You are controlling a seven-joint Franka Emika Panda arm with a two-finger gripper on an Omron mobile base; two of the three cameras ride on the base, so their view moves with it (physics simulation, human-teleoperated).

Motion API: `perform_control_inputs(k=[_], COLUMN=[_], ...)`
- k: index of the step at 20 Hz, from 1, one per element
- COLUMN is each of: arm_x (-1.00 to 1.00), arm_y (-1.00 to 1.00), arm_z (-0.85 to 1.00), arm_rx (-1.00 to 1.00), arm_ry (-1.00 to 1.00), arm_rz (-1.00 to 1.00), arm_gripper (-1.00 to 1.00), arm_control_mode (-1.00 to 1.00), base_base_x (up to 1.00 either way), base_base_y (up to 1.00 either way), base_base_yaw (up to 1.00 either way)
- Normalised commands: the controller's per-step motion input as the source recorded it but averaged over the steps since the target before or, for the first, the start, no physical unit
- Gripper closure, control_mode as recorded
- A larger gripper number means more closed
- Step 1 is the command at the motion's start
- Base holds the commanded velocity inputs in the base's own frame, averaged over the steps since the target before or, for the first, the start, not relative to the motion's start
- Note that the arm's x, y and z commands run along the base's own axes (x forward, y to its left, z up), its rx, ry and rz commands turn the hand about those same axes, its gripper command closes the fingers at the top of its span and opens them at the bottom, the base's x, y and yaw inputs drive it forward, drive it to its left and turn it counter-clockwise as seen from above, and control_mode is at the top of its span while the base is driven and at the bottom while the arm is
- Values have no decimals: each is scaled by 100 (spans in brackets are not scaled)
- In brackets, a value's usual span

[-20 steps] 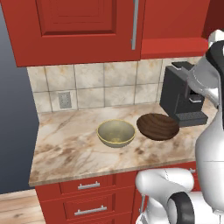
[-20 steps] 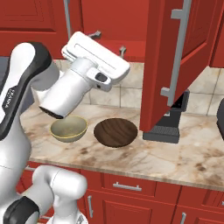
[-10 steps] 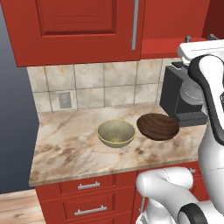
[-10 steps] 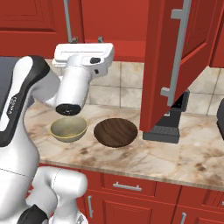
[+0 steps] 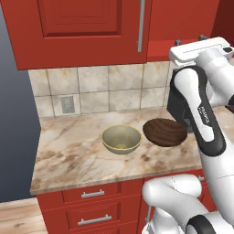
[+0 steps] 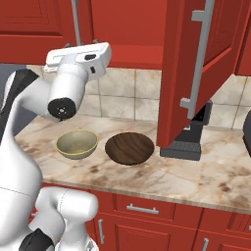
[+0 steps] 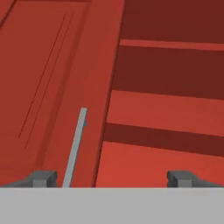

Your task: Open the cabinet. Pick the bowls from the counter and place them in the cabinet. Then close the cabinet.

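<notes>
Gripper [image 7: 112, 178] spread wide and empty, aimed into the cabinet [image 7: 166, 113] with its shelves ahead and the shut left door's handle [image 7: 75, 148] just beside the left fingertip [image 7: 41, 178]. Right door [image 6: 196, 68] swung open. Below on the counter [image 6: 206, 171], olive bowl [image 6: 76, 143] and brown bowl [image 6: 129, 148] side by side, coffee machine [image 6: 188, 139] nearby.
</notes>
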Motion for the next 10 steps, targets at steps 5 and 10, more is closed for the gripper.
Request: perform_control_inputs(k=[5, 10], arm_x=[0, 0], arm_y=[41, 51], arm_z=[24, 24], arm_rx=[0, 0], arm_ry=[21, 20], arm_rz=[-1, -8], arm_gripper=[-100, -100], arm_control_mode=[-100, -100], base_base_x=[0, 0], base_base_y=[0, 0], base_base_yaw=[0, 0])
